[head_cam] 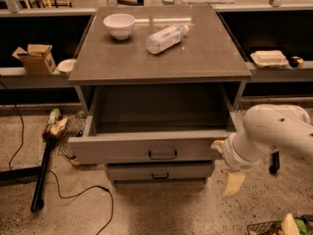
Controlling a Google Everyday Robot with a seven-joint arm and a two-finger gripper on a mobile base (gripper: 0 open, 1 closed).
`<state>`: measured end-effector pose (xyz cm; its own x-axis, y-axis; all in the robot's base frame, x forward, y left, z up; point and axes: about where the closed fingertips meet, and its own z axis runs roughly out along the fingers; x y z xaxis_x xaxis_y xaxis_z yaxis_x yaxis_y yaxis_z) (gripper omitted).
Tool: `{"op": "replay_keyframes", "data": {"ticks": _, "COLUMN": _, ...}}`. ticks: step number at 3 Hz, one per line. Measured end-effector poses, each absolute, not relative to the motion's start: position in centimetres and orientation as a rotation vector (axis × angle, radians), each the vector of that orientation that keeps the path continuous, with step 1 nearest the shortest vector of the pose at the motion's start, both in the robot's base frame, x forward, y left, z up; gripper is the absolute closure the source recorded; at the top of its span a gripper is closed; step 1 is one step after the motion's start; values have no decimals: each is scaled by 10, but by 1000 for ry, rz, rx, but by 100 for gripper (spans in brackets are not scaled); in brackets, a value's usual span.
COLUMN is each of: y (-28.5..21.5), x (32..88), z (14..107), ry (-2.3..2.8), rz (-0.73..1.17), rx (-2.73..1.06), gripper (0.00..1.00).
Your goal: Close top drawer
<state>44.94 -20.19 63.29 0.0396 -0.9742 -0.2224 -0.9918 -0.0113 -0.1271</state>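
The top drawer (122, 151) of the gray cabinet is pulled out partway. Its plain gray inside is empty, and its flat front carries a small dark wire handle (162, 154). My white arm (274, 133) comes in from the right. My gripper (225, 163) is low at the right end of the drawer front, close against its right edge.
A white bowl (119, 24) and a plastic bottle (165, 38) on its side rest on the cabinet top (161, 62). A lower drawer front (159, 173) shows beneath. Cables, a black pole (41, 173) and litter lie on the floor at left. A basket corner (283, 226) is at bottom right.
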Motion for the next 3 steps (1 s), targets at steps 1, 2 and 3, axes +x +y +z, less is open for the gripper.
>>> {"op": "replay_keyframes", "data": {"ticks": 1, "y": -201, "x": 481, "z": 637, "ry": 2003, "rz": 68, "rx": -2030, "gripper": 43}}
{"op": "replay_keyframes", "data": {"ticks": 2, "y": -200, "x": 507, "z": 642, "ry": 1990, "rz": 47, "rx": -1984, "gripper": 64}}
{"op": "replay_keyframes", "data": {"ticks": 3, "y": -202, "x": 529, "z": 645, "ry": 2001, "rz": 69, "rx": -1931, "gripper": 64}}
